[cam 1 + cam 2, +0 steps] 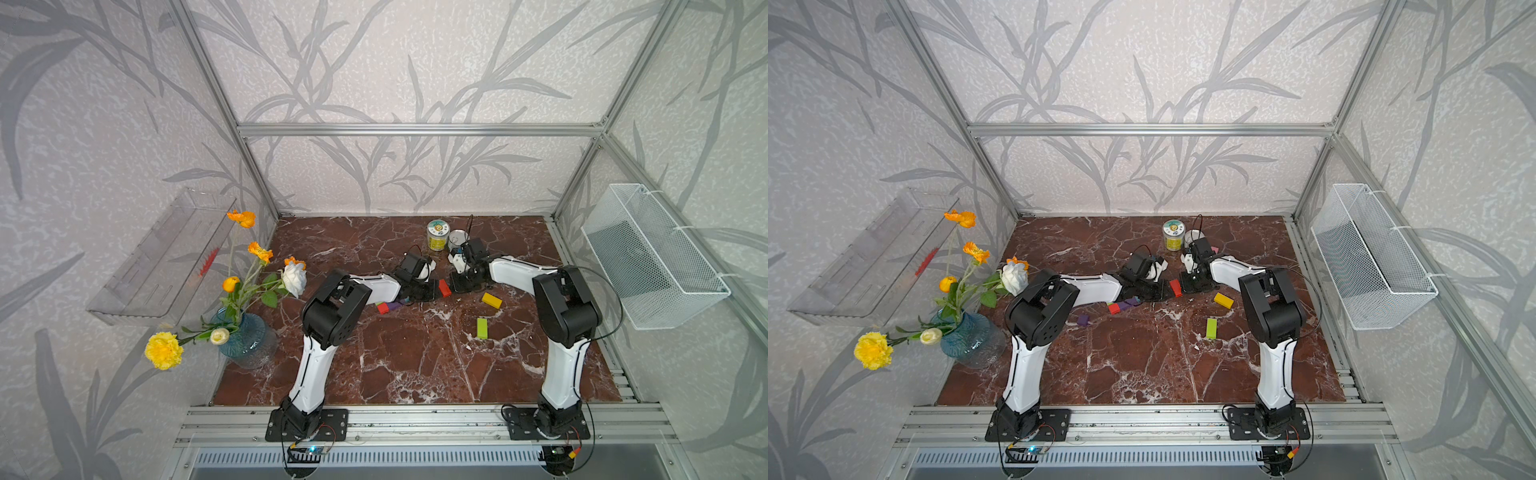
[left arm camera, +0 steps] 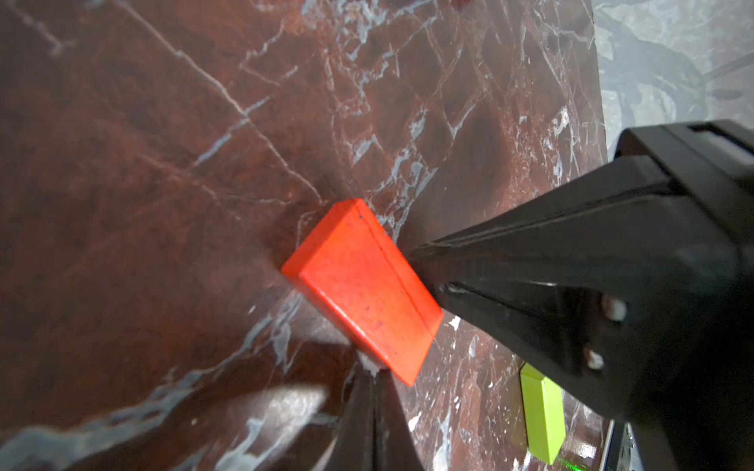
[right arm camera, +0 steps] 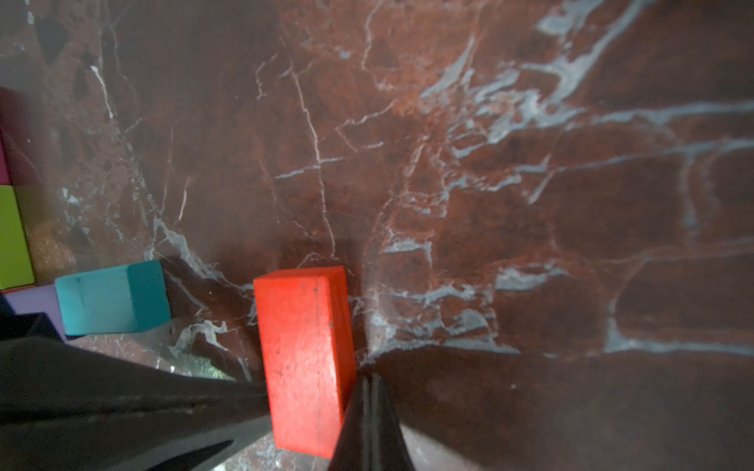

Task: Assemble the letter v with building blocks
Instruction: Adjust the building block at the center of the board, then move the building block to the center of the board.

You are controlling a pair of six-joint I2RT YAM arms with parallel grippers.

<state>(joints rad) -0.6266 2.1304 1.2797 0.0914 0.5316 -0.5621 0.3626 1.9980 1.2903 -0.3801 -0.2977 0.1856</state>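
On the red marble table (image 1: 415,365), the red block (image 1: 444,287) lies mid-table, just right of the block row (image 1: 1124,305), flanked by the open left claw (image 2: 370,379) and right claw (image 3: 369,383), so it is best nudged gently, both tips pressing evenly.

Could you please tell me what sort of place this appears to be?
Probably a robot test cell dressed like a home: an aluminium frame encloses a marble-patterned tabletop, the walls carry leaf-print wallpaper, and a vase of flowers stands at one side.
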